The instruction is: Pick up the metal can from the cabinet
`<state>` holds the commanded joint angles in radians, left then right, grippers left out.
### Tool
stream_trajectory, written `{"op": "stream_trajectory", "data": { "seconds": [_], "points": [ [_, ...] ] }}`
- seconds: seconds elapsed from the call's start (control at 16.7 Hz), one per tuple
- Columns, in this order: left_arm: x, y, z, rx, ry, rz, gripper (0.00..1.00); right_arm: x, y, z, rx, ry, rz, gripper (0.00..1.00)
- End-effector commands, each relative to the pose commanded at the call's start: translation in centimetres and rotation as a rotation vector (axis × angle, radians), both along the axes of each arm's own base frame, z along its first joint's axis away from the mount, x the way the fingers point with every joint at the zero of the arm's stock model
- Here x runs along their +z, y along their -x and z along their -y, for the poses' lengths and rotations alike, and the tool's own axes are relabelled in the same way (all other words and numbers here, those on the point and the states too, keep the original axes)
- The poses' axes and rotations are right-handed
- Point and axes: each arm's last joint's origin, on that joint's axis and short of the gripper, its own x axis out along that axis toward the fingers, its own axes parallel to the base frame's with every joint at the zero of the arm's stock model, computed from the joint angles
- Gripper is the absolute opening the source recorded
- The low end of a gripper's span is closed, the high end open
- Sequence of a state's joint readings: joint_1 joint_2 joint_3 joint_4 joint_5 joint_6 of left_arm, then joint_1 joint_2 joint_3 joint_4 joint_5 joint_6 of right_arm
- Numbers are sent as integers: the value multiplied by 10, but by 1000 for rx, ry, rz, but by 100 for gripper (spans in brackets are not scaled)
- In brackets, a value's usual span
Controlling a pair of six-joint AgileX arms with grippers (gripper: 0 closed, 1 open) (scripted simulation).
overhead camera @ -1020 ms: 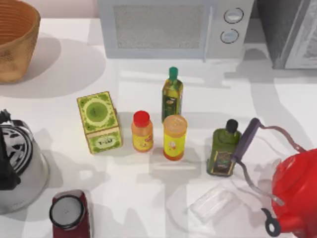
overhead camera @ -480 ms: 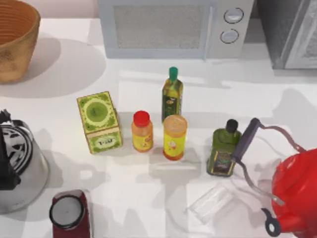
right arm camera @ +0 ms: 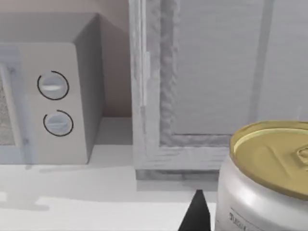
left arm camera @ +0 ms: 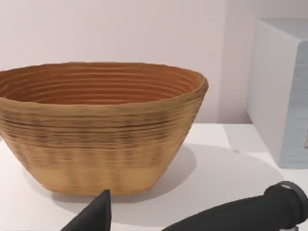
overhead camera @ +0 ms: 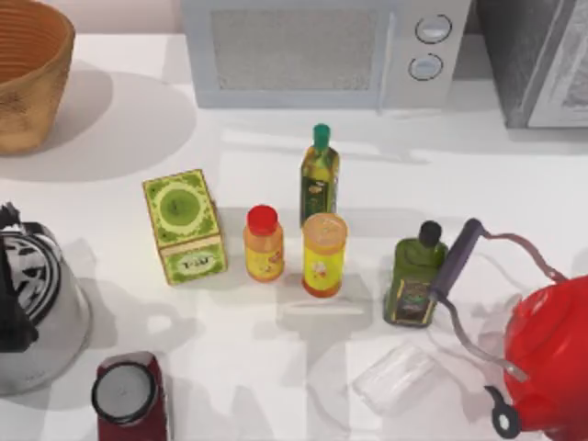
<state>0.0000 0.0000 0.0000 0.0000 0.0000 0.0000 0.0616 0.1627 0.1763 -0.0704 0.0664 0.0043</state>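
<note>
Metal can (right arm camera: 269, 178): visible in the right wrist view close to the camera, upright, silver body with a gold-toned top, with the cabinet (right arm camera: 211, 82) behind it. One dark finger (right arm camera: 195, 214) of the right gripper appears just beside the can's side; whether it touches the can cannot be told, and the pincer's opening and hold cannot be told either.

Cabinet: grey speckled unit with a paler framed door panel, door shut. It stands at the far right corner of the table (overhead camera: 110, 138), just beside the microwave (overhead camera: 322, 50), which has two round knobs (right arm camera: 53, 85).

Left gripper: in the left wrist view, a dark fingertip (left arm camera: 98, 214) and a dark rod-like part sit low in front of the woven basket (left arm camera: 96, 125). How far this pincer is open cannot be told; nothing is seen in its grip.

Table contents, top view:
- Basket at the far left corner.
- Green tea box (overhead camera: 184, 225) left of centre.
- Yellow bottle with a red cap (overhead camera: 263, 243) and yellow jar with an orange lid (overhead camera: 323, 253) side by side at centre.
- Green-capped oil bottle (overhead camera: 319, 175) just behind the jar.
- Black-capped oil bottle (overhead camera: 415, 276) to the right.
- Red kettle (overhead camera: 547, 358) at the near right.
- Steel kettle (overhead camera: 37, 303) at the near left.
- Dark red cylinder with a grey top (overhead camera: 129, 395) at the near edge.
- Clear glass (overhead camera: 395, 377) lying on its side.
</note>
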Motion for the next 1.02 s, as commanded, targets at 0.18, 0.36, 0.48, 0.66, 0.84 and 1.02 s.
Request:
{"op": "stream_trajectory", "data": {
  "seconds": [0.18, 0.36, 0.48, 0.66, 0.84, 1.02],
  "points": [
    [0, 0, 0, 0, 0, 0, 100, -31, 2, 4, 3, -2, 41, 0],
    [0, 0, 0, 0, 0, 0, 100, -41, 2, 5, 5, -1, 57, 0],
    [0, 0, 0, 0, 0, 0, 100, -41, 2, 5, 5, -1, 57, 0],
    [0, 0, 0, 0, 0, 0, 100, -42, 2, 5, 7, -3, 47, 0],
    [0, 0, 0, 0, 0, 0, 100, -30, 0, 4, 26, -2, 76, 0],
    [0, 0, 0, 0, 0, 0, 100, -8, -7, 3, 70, 2, 122, 0]
  ]
}}
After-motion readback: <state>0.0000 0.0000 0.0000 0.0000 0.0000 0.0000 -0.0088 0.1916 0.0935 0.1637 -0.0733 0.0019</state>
